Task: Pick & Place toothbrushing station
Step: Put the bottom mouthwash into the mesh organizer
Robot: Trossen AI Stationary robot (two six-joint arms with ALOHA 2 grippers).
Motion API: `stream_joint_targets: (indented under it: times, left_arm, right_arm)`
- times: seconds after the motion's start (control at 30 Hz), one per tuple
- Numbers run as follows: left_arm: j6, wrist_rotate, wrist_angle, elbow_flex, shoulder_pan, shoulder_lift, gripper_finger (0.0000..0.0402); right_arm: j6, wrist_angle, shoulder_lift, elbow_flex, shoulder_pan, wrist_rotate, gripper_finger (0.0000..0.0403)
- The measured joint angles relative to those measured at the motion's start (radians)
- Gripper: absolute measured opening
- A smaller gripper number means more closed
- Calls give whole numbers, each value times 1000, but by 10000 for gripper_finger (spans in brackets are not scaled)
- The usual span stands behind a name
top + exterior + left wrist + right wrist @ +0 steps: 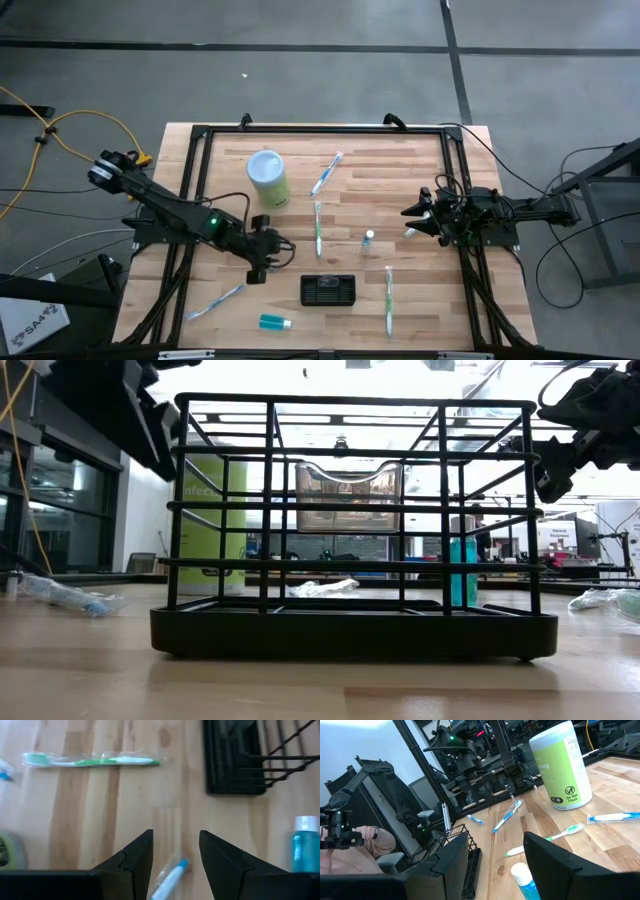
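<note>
Currently toothbrushing station (328, 289) sits untouched on the table (396, 189), left hand (262, 262) spread just beside it, right hand (420, 220) spread farther off; looks light, stiff wire frame, so I'd pinch a top rail.

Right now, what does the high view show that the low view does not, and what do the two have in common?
Only the high view shows the whole table, the left gripper and right gripper in full, both open, and the green toothbrush near the front edge. Only the low view shows the room behind and the wire bars of the toothbrushing station from the side. Both show the station and the pale green cylinder.
</note>
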Motion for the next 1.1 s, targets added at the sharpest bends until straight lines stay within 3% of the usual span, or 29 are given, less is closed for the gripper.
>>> stream_joint_targets:
  times: [0.23,0.63,1.1]
  left_arm:
    - [-15,-19,-1,0,-90,-1,154]
    - [-176,-78,-17,15,-228,55,154]
    - [-241,-22,-342,394,-302,332,154]
  right_arm:
    - [0,0,0,0,0,0,184]
    - [0,0,0,0,0,0,184]
    - [0,0,0,0,0,0,184]
